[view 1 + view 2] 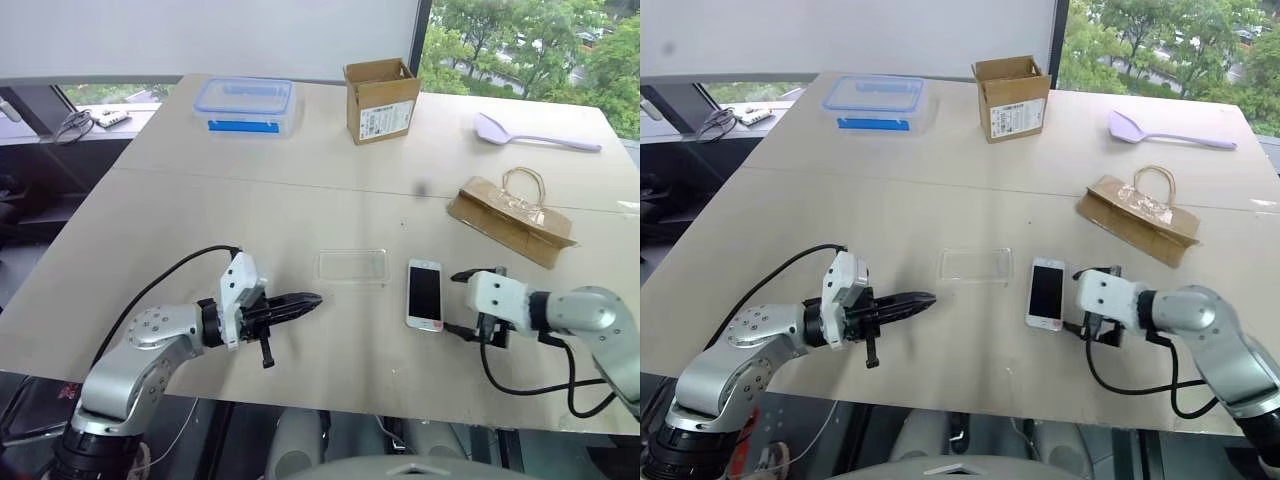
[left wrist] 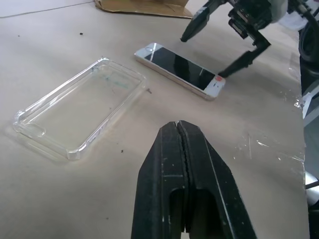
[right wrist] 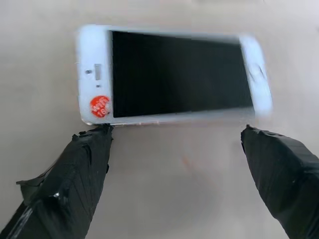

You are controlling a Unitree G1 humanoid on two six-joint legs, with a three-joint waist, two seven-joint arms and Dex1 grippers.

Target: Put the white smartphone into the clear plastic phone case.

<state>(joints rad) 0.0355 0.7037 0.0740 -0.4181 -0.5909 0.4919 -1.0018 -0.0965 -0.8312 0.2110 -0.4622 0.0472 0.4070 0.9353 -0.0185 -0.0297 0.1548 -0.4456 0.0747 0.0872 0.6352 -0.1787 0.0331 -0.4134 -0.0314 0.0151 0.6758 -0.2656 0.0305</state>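
Two grippers sit low over the beige worktop (image 1: 300, 210); the right gripper (image 1: 457, 302) stands wide open and empty beside the white smartphone (image 1: 424, 293), one finger (image 3: 82, 164) touching its long edge; the left gripper (image 1: 300, 303) is pinched fully closed on nothing, bare worktop around it; just beyond its tip lies the clear plastic phone case (image 1: 351, 266), empty, apart from the phone; farther off sit a lidded clear box (image 1: 244, 105), an open cardboard box (image 1: 381, 99), a paper bag (image 1: 511, 217) and a spoon (image 1: 533, 134).
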